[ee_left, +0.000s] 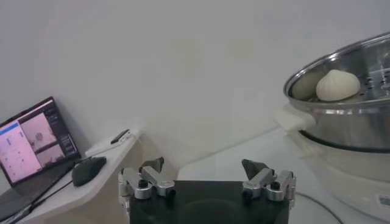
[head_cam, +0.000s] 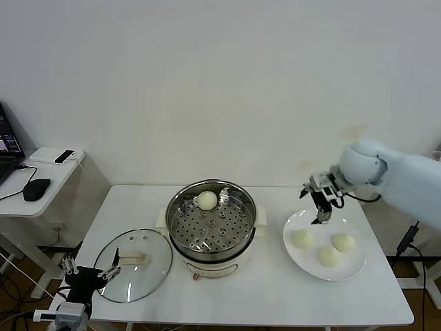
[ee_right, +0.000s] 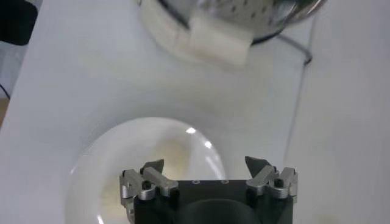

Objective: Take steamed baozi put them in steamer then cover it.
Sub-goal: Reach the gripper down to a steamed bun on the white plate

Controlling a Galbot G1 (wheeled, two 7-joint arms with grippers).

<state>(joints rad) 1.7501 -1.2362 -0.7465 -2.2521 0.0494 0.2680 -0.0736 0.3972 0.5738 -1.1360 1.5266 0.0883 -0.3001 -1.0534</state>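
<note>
White tabletop against a plain wall holds the steamer at centre with one baozi on its far side. Three baozi lie on the plate to the right. The right gripper hovers above the plate's far edge, released and empty. The cover lies left of the steamer; the left gripper waits at its near-left edge, fingers spread.

Shiny perforated steel steamer, glass cover.
</note>
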